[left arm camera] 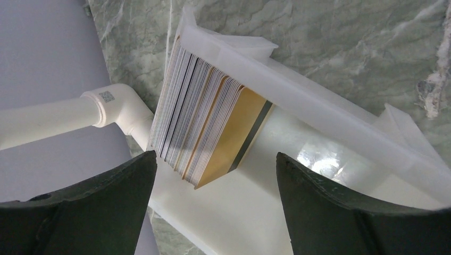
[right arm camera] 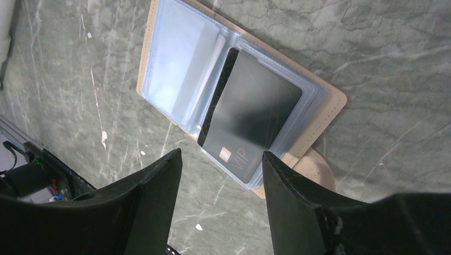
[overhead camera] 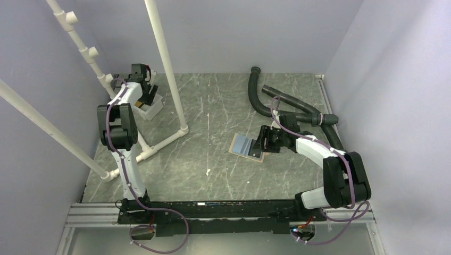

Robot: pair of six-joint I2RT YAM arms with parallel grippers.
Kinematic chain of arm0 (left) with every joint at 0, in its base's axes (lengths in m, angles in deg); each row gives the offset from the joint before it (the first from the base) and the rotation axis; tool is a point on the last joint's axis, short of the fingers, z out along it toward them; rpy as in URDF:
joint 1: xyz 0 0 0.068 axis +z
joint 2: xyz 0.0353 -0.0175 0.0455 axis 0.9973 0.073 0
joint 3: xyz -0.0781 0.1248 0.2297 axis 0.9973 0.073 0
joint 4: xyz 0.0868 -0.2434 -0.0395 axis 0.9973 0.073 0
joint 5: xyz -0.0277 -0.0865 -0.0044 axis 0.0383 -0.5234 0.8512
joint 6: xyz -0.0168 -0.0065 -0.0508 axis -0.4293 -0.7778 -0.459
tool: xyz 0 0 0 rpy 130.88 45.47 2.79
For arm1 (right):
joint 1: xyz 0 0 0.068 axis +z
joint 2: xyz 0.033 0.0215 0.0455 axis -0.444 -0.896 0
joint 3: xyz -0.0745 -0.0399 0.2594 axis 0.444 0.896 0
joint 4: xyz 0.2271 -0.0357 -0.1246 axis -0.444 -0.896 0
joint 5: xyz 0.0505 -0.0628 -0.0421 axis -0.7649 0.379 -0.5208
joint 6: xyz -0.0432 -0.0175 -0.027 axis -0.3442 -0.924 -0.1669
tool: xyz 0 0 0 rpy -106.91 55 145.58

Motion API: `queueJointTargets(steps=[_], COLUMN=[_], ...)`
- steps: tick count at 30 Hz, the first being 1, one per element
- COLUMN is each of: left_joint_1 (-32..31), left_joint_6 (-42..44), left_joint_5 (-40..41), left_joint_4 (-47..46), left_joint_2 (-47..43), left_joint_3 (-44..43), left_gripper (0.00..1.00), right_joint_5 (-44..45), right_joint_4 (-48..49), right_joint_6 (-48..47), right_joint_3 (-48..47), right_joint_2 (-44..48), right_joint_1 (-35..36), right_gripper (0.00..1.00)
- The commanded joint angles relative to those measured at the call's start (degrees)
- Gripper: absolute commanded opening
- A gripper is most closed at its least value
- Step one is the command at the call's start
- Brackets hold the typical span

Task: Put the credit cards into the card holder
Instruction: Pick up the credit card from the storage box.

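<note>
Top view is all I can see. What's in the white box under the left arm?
Observer: A stack of cards standing on edge in a tray, with a gold card at one end.
Visitor: Has the arm grabbed one?
Observer: No. The left hand is open over the stack and holds nothing.
Visitor: And the wallet by the right arm?
Observer: The wallet lies open with a dark card marked VIP at its clear sleeves. The right hand is open above it.
</note>
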Motion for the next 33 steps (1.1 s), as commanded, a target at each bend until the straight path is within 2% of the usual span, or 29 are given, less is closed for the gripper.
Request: queueJointTargets(steps=[1,11,16,33], left_joint_1=[-0.78,-1.79,-1.88,-1.93], left_joint_6=[1.96,3.42,3.58,4.48], left_joint_5=[3.48,8.44,10.01,12.86], left_joint_4=[-3.49,-4.30,-4.76,-6.39], left_joint_2=[1.54,4.22,3.50,0.78], left_joint_3=[-2.25,-3.77,-3.37,-2.10], left_gripper=[0.87,0.76,0.63,0.49], right_joint_5=[-0.90,-1.21,-1.38,-1.84], right_joint_4=[2.43,2.42,2.48,2.84], right_joint_6=[-0.77,-0.77,-0.77,-0.68], right_joint_3=[-0.59,-0.49,-0.50,-0.18], right_joint_2=[-0.04,0.32,0.29,0.36], right_joint_1=[0.19,0.19,0.19,0.20], right_gripper=[0.59,0.59,0.59,0.59])
